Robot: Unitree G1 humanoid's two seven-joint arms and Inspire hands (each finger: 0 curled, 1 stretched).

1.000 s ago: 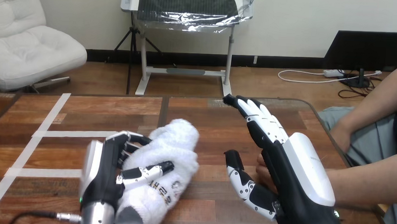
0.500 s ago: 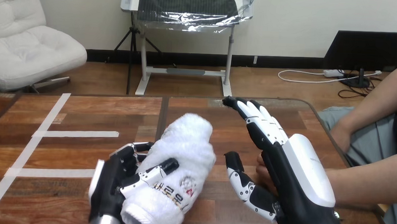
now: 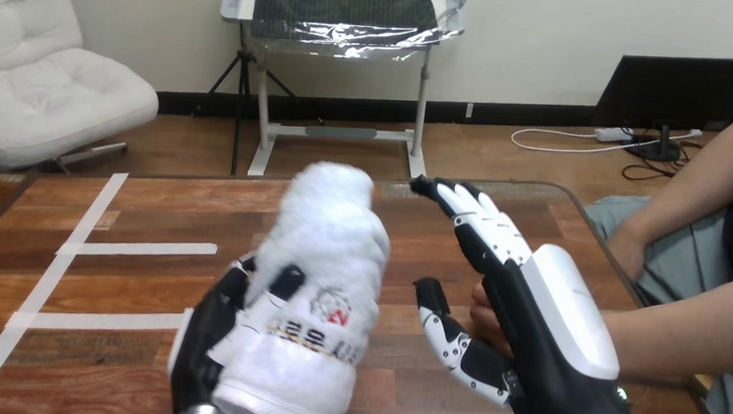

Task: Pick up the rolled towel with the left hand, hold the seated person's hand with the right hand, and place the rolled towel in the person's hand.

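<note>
Near the tabletop's [image 3: 157, 217] front edge, left of centre, you've got the left hand [image 3: 206, 335] wrapped round the towel [image 3: 328, 261], roll upright. Right hand [image 3: 526, 307] sits toward the right edge, fingers straight, thumb spread, over the person's hand [image 3: 481, 317]; can't tell if they touch.

Left hand [image 3: 206, 335]: at the table's [image 3: 139, 206] near edge, palm facing right, fingers and thumb curled round the upright rolled towel [image 3: 328, 252].
Right hand [image 3: 544, 336]: toward the table's right edge, fingers [image 3: 479, 221] straight and pointing away, thumb spread leftward.
</note>
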